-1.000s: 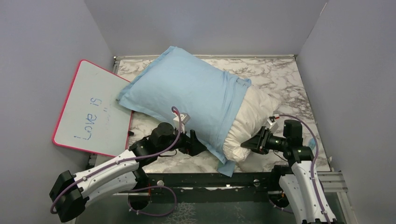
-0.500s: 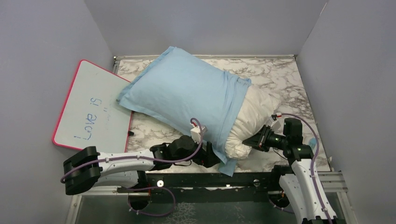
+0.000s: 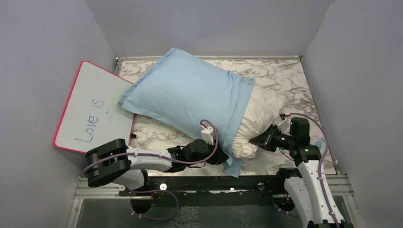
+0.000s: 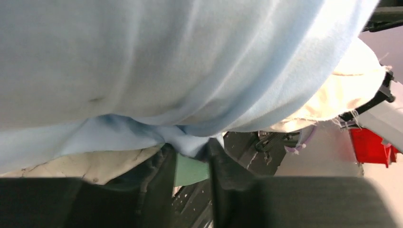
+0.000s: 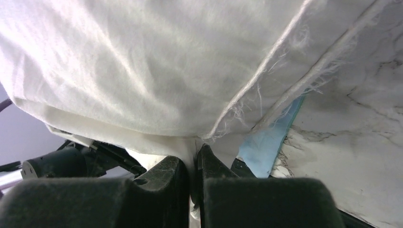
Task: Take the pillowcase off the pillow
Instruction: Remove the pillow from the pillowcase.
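One pair of jaws is gripping at the near side, the other is closing. My left gripper (image 4: 190,153) is sitting under the pillowcase (image 3: 190,95) at its near corner, jaws partly apart and closing on a hanging blue fold. My right gripper (image 5: 194,159) is squeezing the pillow (image 3: 260,111), jaws almost together on white fabric, just beside the pillowcase's open edge.
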`<action>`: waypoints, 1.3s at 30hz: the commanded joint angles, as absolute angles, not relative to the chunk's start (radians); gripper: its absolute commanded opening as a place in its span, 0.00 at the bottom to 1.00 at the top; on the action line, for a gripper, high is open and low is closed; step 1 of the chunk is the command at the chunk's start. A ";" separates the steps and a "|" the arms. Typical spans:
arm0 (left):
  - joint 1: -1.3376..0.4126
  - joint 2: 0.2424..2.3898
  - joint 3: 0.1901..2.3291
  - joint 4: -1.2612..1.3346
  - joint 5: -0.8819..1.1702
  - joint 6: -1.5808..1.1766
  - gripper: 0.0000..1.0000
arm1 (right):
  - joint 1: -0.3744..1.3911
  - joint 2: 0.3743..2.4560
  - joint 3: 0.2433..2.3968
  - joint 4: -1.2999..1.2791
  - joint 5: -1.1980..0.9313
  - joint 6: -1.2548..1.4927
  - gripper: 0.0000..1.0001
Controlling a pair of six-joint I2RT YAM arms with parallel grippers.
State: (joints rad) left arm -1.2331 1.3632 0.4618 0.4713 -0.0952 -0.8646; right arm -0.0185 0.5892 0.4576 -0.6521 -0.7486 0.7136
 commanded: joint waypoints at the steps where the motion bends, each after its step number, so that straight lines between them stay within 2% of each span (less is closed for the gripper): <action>1: -1.242 1.316 0.426 0.545 -0.177 -0.861 0.23 | -0.018 0.616 0.520 -0.667 -0.630 0.697 0.11; 5: -1.241 1.267 0.383 0.543 -0.211 -0.846 0.00 | -0.018 0.629 0.532 -0.666 -0.617 0.694 0.10; 11: -1.239 1.247 0.368 0.543 -0.222 -0.824 0.00 | -0.018 0.635 0.541 -0.675 -0.607 0.689 0.10; 12: -1.239 1.247 0.371 0.543 -0.210 -0.824 0.04 | -0.018 0.635 0.541 -0.675 -0.609 0.689 0.10; 14: -1.239 1.247 0.375 0.543 -0.183 -0.831 0.33 | -0.018 0.636 0.542 -0.672 -0.611 0.691 0.10; 18: -1.239 1.245 0.383 0.569 -0.137 -0.855 0.60 | -0.018 0.637 0.534 -0.661 -0.615 0.696 0.10; 21: -1.239 1.262 0.401 0.613 -0.095 -0.842 0.72 | -0.018 0.639 0.529 -0.661 -0.617 0.696 0.10; 25: -1.238 1.341 0.445 0.643 -0.043 -0.832 0.73 | -0.018 0.639 0.523 -0.658 -0.622 0.693 0.10; 28: -1.239 1.411 0.447 0.702 -0.033 -0.866 0.66 | -0.018 0.645 0.522 -0.655 -0.627 0.689 0.10; 30: -1.236 1.434 0.443 0.746 -0.022 -0.881 0.57 | -0.018 0.649 0.525 -0.655 -0.622 0.685 0.10; 32: -1.235 1.437 0.444 0.753 -0.030 -0.879 0.44 | -0.019 0.655 0.531 -0.656 -0.614 0.680 0.10; 37: -1.204 1.371 0.378 0.737 -0.107 -0.890 0.00 | -0.018 0.675 0.579 -0.694 -0.526 0.650 0.08; 39: -1.176 1.324 0.338 0.682 -0.143 -0.911 0.00 | -0.018 0.674 0.617 -0.739 -0.415 0.644 0.01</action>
